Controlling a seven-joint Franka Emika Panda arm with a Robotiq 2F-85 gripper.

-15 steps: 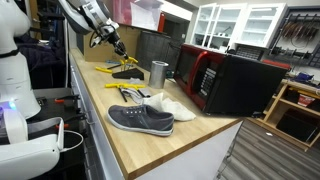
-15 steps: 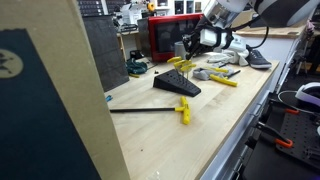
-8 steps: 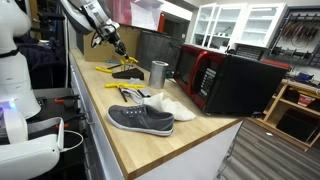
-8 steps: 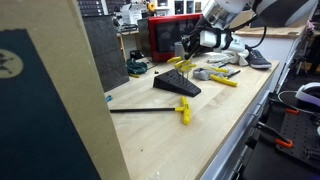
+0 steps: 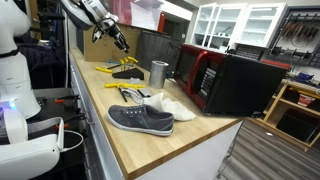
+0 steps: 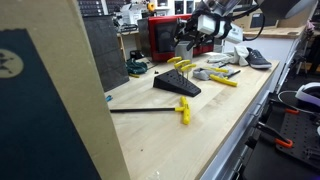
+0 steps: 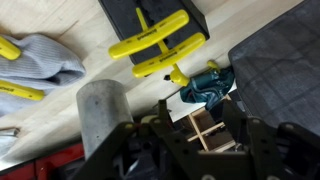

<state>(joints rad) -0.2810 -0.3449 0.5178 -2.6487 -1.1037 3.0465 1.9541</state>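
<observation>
My gripper (image 5: 122,42) hangs in the air over the black rack (image 5: 127,73) of yellow T-handle hex keys (image 7: 150,40). Its jaws are open, with nothing between them. In an exterior view the gripper (image 6: 186,42) sits just above and behind the rack (image 6: 176,87). In the wrist view the gripper (image 7: 200,125) fills the bottom edge; the rack (image 7: 120,12) lies ahead at the top. A metal cup (image 7: 100,105) stands close to the left finger.
A grey shoe (image 5: 140,119) and white cloth (image 5: 170,103) lie toward the bench's front. A red-and-black microwave (image 5: 205,80) stands along the bench's edge. A loose yellow-handled key (image 6: 183,108) lies on the wood; a teal object (image 7: 205,85) sits past the rack.
The jaws have gone from shut to open. The gripper has lifted a little up and away from the rack of keys.
</observation>
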